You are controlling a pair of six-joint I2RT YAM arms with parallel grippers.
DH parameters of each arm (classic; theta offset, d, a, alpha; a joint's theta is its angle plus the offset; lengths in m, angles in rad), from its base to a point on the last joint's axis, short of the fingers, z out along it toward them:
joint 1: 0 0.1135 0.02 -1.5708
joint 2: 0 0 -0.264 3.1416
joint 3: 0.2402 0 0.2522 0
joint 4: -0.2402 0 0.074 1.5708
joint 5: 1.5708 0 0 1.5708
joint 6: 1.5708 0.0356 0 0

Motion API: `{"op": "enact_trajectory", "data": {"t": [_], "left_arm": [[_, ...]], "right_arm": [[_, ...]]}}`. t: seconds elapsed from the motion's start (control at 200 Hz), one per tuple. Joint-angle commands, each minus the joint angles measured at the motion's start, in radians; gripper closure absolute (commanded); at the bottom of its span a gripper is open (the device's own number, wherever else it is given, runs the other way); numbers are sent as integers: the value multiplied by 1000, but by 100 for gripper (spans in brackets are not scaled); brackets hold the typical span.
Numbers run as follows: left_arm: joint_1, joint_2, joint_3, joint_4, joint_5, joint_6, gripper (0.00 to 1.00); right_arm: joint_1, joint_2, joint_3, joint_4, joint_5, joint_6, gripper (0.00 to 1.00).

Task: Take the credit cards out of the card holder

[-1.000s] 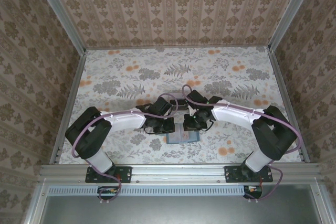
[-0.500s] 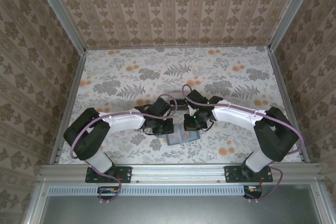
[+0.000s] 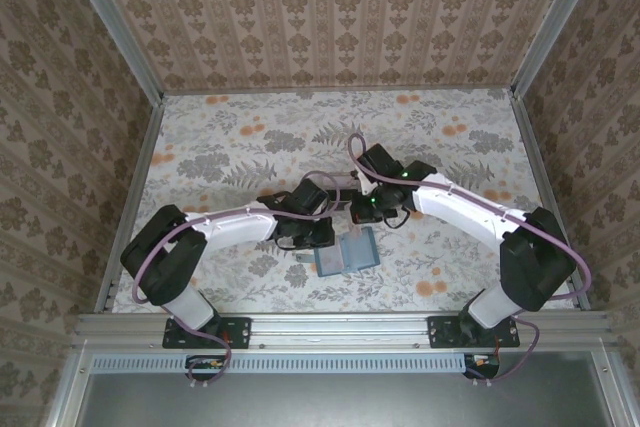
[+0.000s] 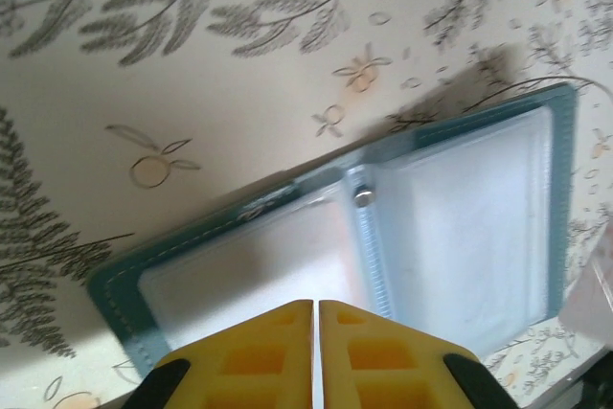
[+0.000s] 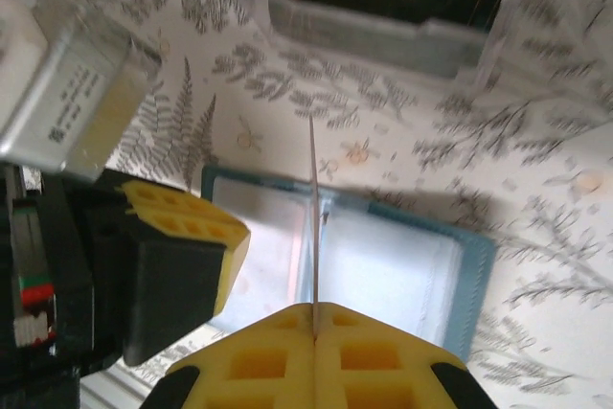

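The teal card holder [image 3: 348,252] lies open on the flowered table, its blue-grey inside up [image 4: 460,208]. My left gripper [image 4: 316,306] is shut, its yellow tips just above the holder's left half; in the top view the left gripper [image 3: 306,238] sits at the holder's left edge. My right gripper [image 5: 314,311] is shut on one credit card [image 5: 312,208], seen edge-on as a thin line above the card holder [image 5: 393,265]. From above, the right gripper [image 3: 368,211] hangs just beyond the holder's far side. Other cards are not visible.
A small clear plastic tray [image 5: 383,34] lies on the table beyond the holder. The left arm's yellow fingers [image 5: 187,227] and its silver camera box [image 5: 67,102] stand close to the left of the held card. Patterned walls enclose the table [image 3: 220,147].
My right gripper has lifted off the holder and drawn back toward the far side with a card in it. The holder now shows more fully. The left gripper has risen slightly above the holder.
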Motion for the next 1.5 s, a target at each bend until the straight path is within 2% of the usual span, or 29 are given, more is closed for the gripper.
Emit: {"op": "enact_trajectory", "data": {"t": [0.0,0.175,0.42,0.685,0.825,1.07,1.495], "left_arm": [[-7,0,22,-15,2,20,88],[-2,-34,-21,-16,-17,8,88],[42,-149,-113,-50,-51,-4,87],[124,-292,-200,-119,-64,9,85],[158,-353,-228,-145,-65,12,84],[221,-438,-296,-154,-60,8,82],[256,-454,-311,-169,-44,17,81]], "right_arm": [[-24,-15,56,-77,76,-132,95],[-40,19,123,-80,125,-372,94],[-40,58,156,-68,118,-918,99],[-41,188,312,-144,137,-1293,100],[-41,273,428,-200,150,-1382,100],[-41,410,599,-298,158,-1444,100],[-43,554,737,-367,174,-1484,100]]}}
